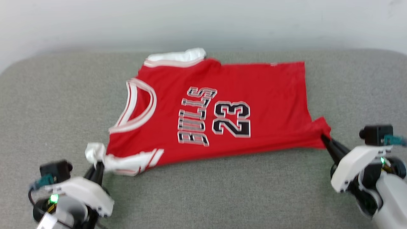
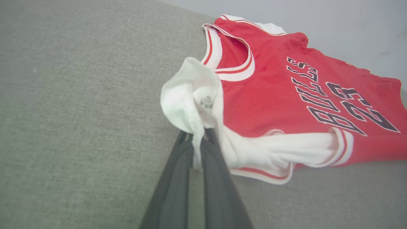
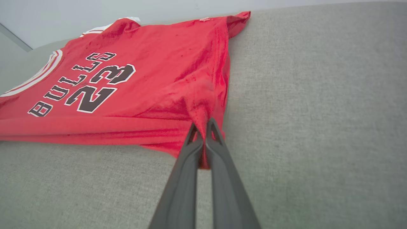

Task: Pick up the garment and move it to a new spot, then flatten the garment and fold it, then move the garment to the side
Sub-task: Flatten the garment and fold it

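From the head view, the garment [image 1: 222, 108], a red jersey shirt with white short sleeves, red-and-white striped trim and black white-outlined "BULLS 23" lettering, lies front-up across the grey woven fabric surface [image 1: 47, 95]. Its collar points toward my left and its hem toward my right. My left end effector [image 1: 98, 165] is clenched on the near white sleeve [image 1: 95, 152]. My right end effector [image 1: 323, 137] is clenched on the near hem corner. I judge that I hold these two ends of the near edge so that pulling them apart draws the cloth taut, which would make this the flattening step, with no fold made yet.

In the left wrist view, my left end effector [image 2: 198, 135] has its two dark fingers pressed together, with the white sleeve [image 2: 187, 95] bunched between them and puffing up above the tips. The sleeve is stretched out from the armhole, and the shirt's near edge is lifted off the surface.

In the right wrist view, my right end effector [image 3: 203, 125] pinches the red hem corner into a point. Creases fan from the grip into the garment [image 3: 152, 73], which tells me the tension is reaching the body. The far hem corner [image 3: 238, 19] looks curled over, so I expect it will need smoothing too. Both pinches hold little cloth and could slip under a harder pull.
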You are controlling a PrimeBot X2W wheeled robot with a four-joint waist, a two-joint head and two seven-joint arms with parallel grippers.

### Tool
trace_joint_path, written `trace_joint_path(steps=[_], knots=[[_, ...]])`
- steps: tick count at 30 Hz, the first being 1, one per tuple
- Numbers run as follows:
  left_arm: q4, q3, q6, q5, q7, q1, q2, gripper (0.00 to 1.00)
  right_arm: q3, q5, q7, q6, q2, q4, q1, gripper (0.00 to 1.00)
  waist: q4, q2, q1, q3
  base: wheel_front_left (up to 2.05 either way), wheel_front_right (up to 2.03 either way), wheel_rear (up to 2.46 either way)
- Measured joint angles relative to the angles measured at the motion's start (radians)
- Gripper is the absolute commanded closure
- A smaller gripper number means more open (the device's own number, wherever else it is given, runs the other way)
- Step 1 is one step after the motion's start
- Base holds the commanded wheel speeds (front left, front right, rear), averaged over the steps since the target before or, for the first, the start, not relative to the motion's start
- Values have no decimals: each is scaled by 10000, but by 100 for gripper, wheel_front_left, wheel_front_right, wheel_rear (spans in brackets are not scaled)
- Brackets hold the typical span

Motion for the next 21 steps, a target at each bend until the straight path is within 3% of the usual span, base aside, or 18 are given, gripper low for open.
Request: trace_joint_path(steps=[13,21], knots=[[-3312,148,1436,-662,1264,4146,604,100,-1887,-811,855,2,688,-1965,3976,100,13,0,2,-1544,0,0,0],[-4924,401,2090,-995,1810,5436,951,100,-3735,-1795,1896,2,1724,-3971,6188,100,248,0,3,-1696,0,0,0]])
